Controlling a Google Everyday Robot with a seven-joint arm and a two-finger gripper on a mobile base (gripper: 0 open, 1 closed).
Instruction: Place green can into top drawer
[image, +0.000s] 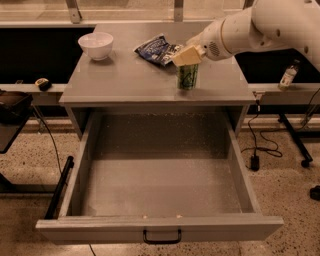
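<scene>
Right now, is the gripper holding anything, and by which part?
It cannot be told. The gripper sits at the top of the green can, which stands on the cabinet top.

The gripper (187, 56) sits atop the green can (188, 78), upright on the cabinet (125, 80) above the open top drawer (160, 227).

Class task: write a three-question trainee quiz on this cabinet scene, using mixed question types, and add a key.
1. Fill in: the top drawer is pulled ____.
2. True or false: the green can stands upright on the cabinet top.
3. Where is the claw? A) inside the drawer B) right above the can C) at the white bowl

Key: 1 open; 2 true; 3 B.
</scene>
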